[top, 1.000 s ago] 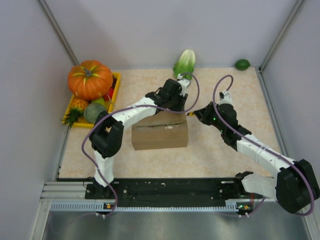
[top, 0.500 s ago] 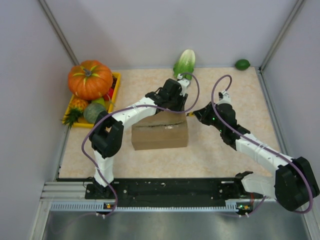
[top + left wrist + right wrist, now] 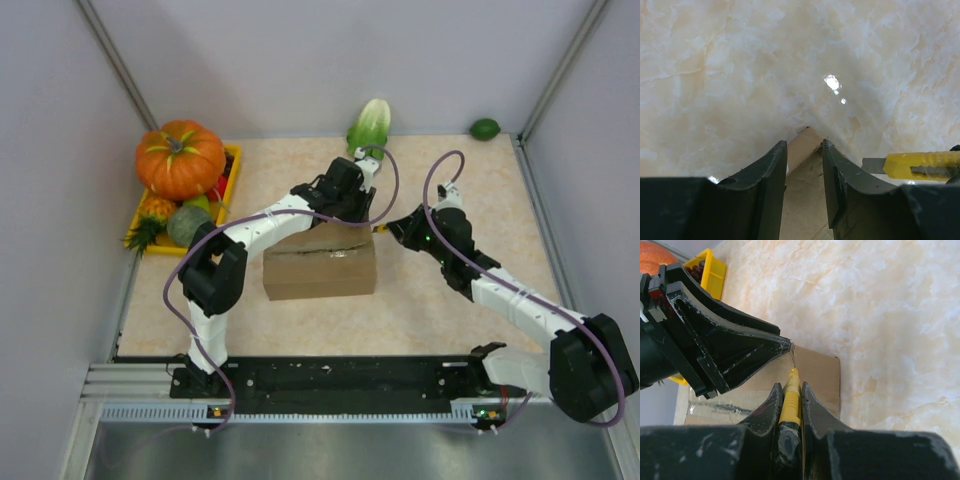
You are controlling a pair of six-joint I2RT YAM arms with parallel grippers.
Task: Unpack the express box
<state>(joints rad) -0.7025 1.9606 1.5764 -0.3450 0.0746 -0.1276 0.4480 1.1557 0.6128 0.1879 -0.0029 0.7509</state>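
My right pincer (image 3: 790, 405) clamps the yellow knife (image 3: 790, 395) at the express box's (image 3: 320, 265) 1 o'clock corner, where my left pincer (image 3: 805, 175) pinches a flap, so a slip could nick it.

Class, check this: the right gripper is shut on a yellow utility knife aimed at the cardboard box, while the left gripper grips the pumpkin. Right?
Not quite. The left gripper grips a corner flap of the express box, not the pumpkin, as the left wrist view shows. The right gripper does hold the yellow utility knife.

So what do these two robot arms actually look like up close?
Both the left arm and the right arm have white link shells with chunky black joints. A purple cable loops loosely along each one. Small green lights glow on the right arm's wrist. Each ends in black wedge-shaped jaws, scuffed and flecked with pale marks.
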